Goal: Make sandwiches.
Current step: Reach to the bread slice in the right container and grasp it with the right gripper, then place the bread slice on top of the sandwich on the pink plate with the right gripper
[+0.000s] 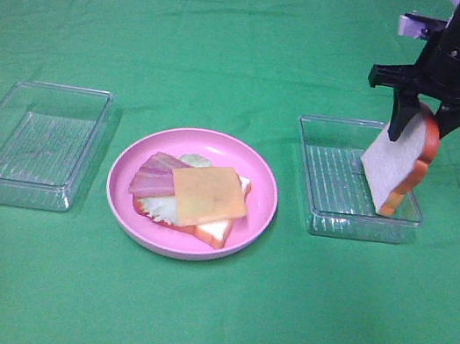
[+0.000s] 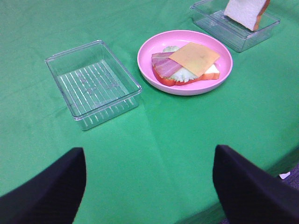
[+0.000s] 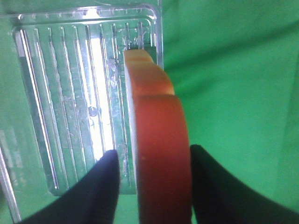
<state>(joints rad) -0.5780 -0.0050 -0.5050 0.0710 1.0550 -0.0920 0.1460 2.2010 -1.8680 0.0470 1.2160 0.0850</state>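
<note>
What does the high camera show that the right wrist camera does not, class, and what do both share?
Only the high view shows the pink plate with its open sandwich, a second clear box on the left, and the bread slice's white face. Only the right wrist view shows the slice's orange-brown crust edge-on between the tool's fingers. Both show the right tool gripping the bread slice over the right-hand box.

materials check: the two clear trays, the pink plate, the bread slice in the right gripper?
Left tray and right tray: clear hard plastic, glossy, ribbed floors with glints.
Pink plate: probably plastic or melamine, smooth, soft sheen.
Bread slice in the right gripper: toy, looks like foam or soft plastic; matte white face, uniform orange-brown crust.
</note>
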